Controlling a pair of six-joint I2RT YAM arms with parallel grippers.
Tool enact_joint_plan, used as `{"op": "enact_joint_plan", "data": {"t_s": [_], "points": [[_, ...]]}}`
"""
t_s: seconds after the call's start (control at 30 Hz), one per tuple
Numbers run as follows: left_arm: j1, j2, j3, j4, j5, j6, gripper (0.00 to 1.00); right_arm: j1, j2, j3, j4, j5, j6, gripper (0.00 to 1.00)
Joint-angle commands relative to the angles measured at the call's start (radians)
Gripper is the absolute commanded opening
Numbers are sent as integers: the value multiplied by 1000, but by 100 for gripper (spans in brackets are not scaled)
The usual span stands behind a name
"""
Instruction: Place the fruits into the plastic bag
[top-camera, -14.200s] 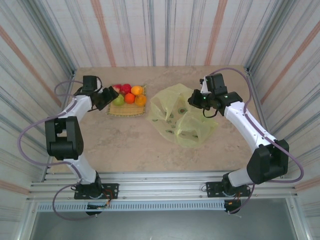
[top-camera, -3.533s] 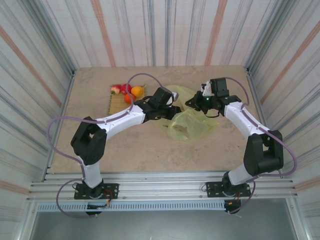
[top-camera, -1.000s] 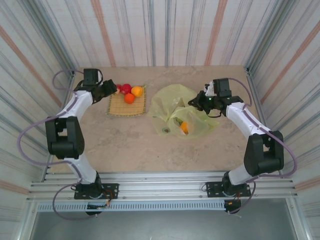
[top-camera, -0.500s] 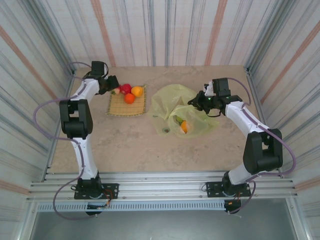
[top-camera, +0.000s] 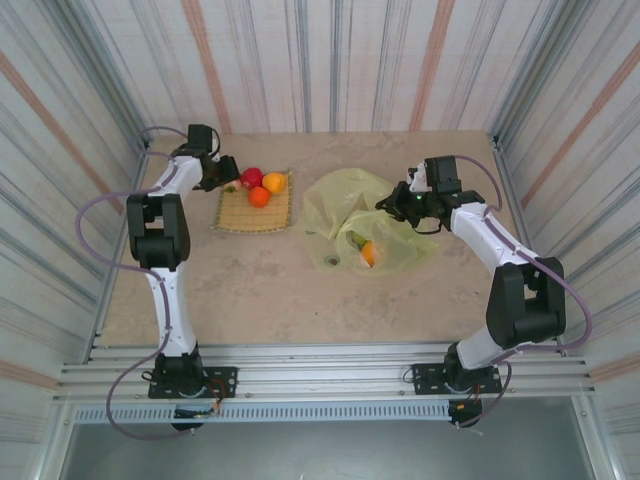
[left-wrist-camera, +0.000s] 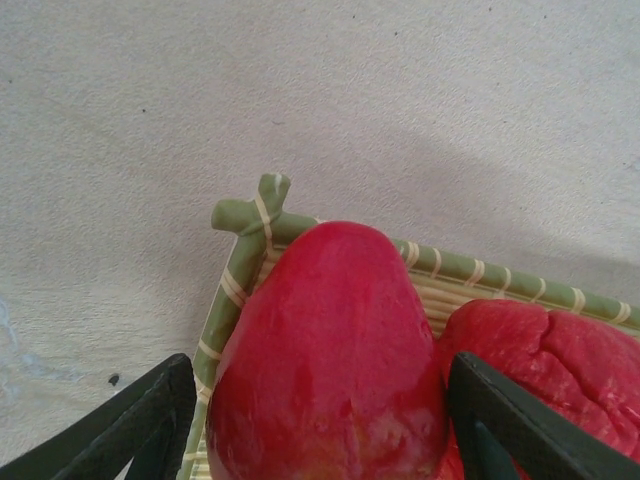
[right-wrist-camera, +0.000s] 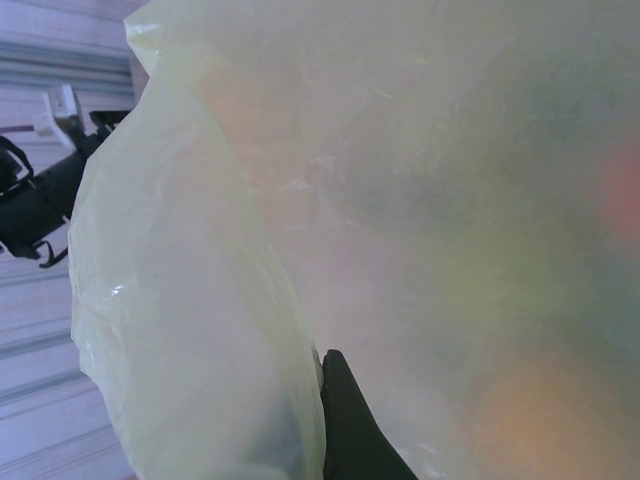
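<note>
You are watching the left jaws standing spread either side of a glossy red fruit (left-wrist-camera: 330, 340) on the bound corner of the woven mat (left-wrist-camera: 240, 250); a creased second red fruit (left-wrist-camera: 545, 360) is lying alongside, cut off; the right jaws are pinching the crinkly translucent plastic bag (right-wrist-camera: 200, 300), blurring an orange fruit (top-camera: 369, 254) inside.

Reaches the left arm (top-camera: 160, 240) to the far left corner of the counter (top-camera: 260, 290), elbow raised, wrist tipped down. Holds the left gripper (top-camera: 226, 181) low, jaws spread either side of a glossy red fruit (left-wrist-camera: 330, 350). Bends the right arm (top-camera: 500, 245) forward and inward. Pinches the thin translucent pale yellow-green plastic bag (top-camera: 345, 195) in the right gripper (top-camera: 390, 205), jaws closed tight.
</note>
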Motion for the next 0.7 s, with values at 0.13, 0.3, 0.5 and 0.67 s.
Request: {"op": "enact_joint_plan", "data": {"t_s": [0.13,0.3,0.5,0.67], "points": [[3,-1,-3,-24,24,12,71,6,14,10,-9,-15,-12,0],[-4,-20,-28,-38,-34,41,72,8,18,8,-4,-18,-10,0],[-17,-10,-14,-79,-94,94,71,13,21,7,1,-17,-7,0],[-21,-10,-14,-81,-96,97,67,16,15,1,1,-15,-7,0]]}}
